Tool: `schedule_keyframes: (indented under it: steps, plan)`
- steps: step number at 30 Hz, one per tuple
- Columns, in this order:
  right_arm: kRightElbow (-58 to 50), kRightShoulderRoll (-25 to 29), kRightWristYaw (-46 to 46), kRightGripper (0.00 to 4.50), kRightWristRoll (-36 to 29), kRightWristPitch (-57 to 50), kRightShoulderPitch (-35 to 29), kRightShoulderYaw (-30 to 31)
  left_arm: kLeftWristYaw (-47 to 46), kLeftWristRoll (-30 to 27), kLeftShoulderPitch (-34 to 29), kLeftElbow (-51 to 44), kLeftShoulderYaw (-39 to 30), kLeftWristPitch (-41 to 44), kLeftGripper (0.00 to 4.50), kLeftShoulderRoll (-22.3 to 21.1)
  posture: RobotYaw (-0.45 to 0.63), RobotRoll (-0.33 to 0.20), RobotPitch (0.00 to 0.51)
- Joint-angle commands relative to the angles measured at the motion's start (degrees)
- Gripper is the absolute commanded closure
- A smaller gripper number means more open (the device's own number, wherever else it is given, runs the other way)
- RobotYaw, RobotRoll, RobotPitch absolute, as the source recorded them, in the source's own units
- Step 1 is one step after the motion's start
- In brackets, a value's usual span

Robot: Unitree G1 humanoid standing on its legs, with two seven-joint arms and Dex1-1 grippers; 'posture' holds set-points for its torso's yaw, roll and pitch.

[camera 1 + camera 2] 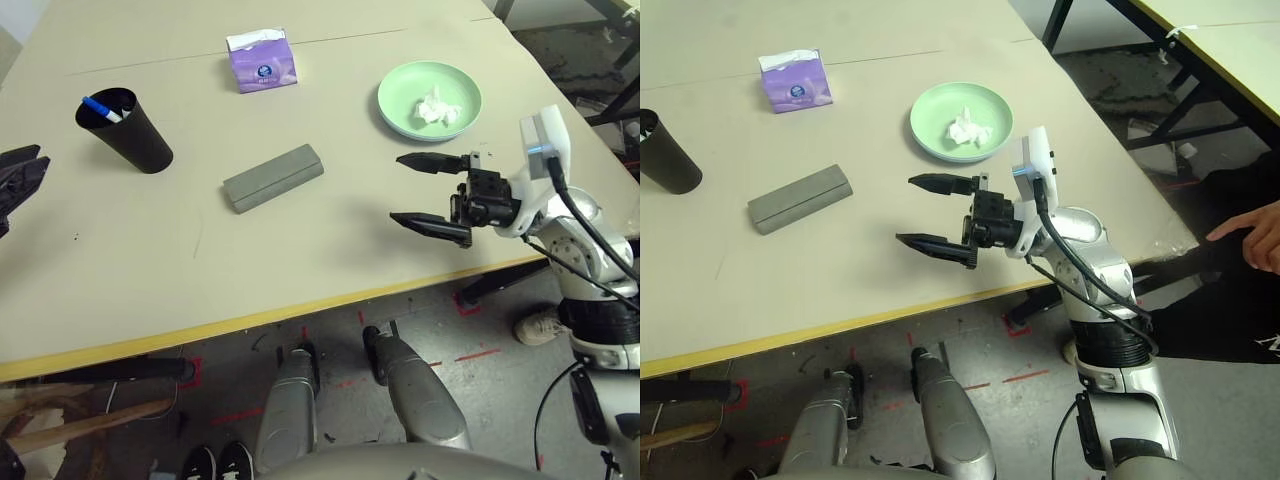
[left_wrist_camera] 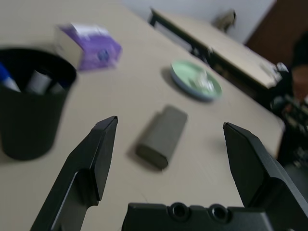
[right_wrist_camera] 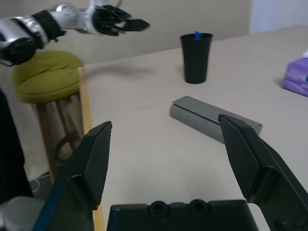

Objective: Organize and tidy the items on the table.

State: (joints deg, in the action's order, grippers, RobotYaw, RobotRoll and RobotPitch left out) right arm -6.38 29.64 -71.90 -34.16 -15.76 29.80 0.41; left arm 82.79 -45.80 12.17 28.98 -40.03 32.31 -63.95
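Right tool [image 1: 432,192] hovers spread wide and empty over bare counter [image 1: 300,260] near the yellow front edge; one grey glasses case [image 1: 273,178] lies just beyond its tips, one green plate [image 1: 430,100] with one crumpled tissue [image 1: 433,107] beside it; left tool [image 2: 168,159], likewise released and empty, faces one black cup [image 1: 125,130] holding markers; one purple tissue box [image 1: 262,62] sits farther off.

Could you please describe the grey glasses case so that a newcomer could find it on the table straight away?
Start at the middle of the beige table. The grey glasses case lies there flat and closed, between the black cup and the green plate, nearer than the purple tissue box. It is the one long, plain grey bar.
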Motion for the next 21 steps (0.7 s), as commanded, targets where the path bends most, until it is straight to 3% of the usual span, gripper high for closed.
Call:
schedule_keyframes:
  steps: [1, 6, 11, 15, 21]
  plan:
    - [-0.95, 0.62, -2.22, 0.00, -0.67, 0.95, -1.10, 0.48, 3.68, 3.34, -0.42, 0.11, 3.41, -2.23, 0.04, -1.94, -0.18, 0.000, 0.263]
    - [0.07, 0.98, -2.21, 0.00, 0.14, 0.70, -0.95, 0.28, 5.52, 6.26, 2.24, 2.42, 6.63, -5.12, 0.04, -2.81, -0.19, 0.000, 0.263]
    - [2.66, 1.32, 5.38, 0.00, 3.84, 0.12, -0.07, -1.61, 0.46, 6.32, 4.48, 2.13, 4.73, -6.90, 0.04, -0.68, -0.19, 0.000, 0.272]
    - [4.07, 0.81, 16.96, 0.00, 4.98, -2.58, 2.64, -5.98, -5.03, 2.90, 2.64, -2.55, -1.80, -6.34, 0.04, 2.69, -0.19, 0.000, 0.280]
    - [7.43, 5.42, 29.30, 0.00, 5.85, -5.16, 6.75, -15.55, -20.89, -7.37, 3.89, -8.91, -20.43, -3.71, 0.04, 7.69, -0.19, 0.000, 0.288]
